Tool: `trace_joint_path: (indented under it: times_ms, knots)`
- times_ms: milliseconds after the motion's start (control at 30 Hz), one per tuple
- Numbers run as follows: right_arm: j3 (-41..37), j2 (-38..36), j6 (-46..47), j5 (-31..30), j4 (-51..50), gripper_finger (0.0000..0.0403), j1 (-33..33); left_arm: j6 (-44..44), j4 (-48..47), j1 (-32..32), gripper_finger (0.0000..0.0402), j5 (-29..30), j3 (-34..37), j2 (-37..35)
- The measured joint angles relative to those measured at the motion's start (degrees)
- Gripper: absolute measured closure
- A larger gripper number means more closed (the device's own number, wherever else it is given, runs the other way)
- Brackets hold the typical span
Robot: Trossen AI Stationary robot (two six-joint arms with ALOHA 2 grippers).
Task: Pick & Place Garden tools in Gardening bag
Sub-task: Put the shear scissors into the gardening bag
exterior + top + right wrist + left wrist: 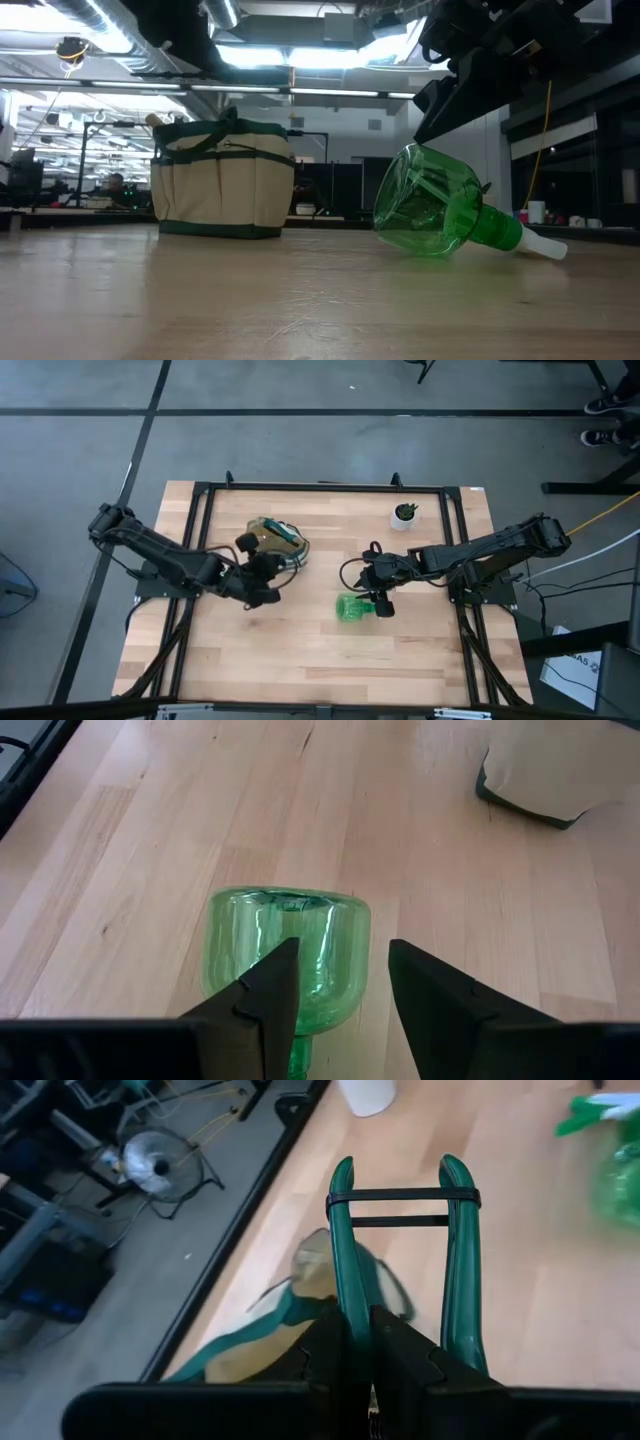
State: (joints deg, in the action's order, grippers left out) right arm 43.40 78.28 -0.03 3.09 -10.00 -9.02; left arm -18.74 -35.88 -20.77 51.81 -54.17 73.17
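The left gripper (358, 1342) is squeezed tight on one green handle of what looks like the shears (400, 1250), just beside the gardening bag (275, 538) near the table's (300, 650) middle; the right gripper (338, 982) is spread apart over the lying spray bottle (285, 945); no writing shows on the table.

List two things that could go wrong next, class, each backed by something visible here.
The spray bottle lies on its side, round and smooth; the open right gripper might squeeze it away or let it roll. The left gripper pinches only one handle of the green-handled tool, so it could twist or drop short of the gardening bag.
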Motion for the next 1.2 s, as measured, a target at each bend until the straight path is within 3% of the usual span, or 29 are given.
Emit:
trace_joint_path:
  times_ms: [200,467,700,833,1200]
  knots:
    - [0.0,0.0,0.0,0.0,0.0,0.0245,0.0,5.4,-0.1,3.2,0.0370,1.1,0.0,0.0]
    - [0.0,0.0,0.0,0.0,0.0,0.0245,0.0,19.9,-0.1,7.2,0.0369,6.0,0.0,0.0]
    - [0.0,0.0,0.0,0.0,0.0,0.0245,0.0,28.5,-2.5,10.8,0.0367,3.8,0.0,0.0]
    - [0.0,0.0,0.0,0.0,0.0,0.0245,0.0,28.6,-6.1,12.2,0.0369,3.7,0.0,0.0]
    - [0.0,0.0,0.0,0.0,0.0,0.0245,0.0,24.5,-11.5,13.0,0.0369,-3.5,0.0,0.1]
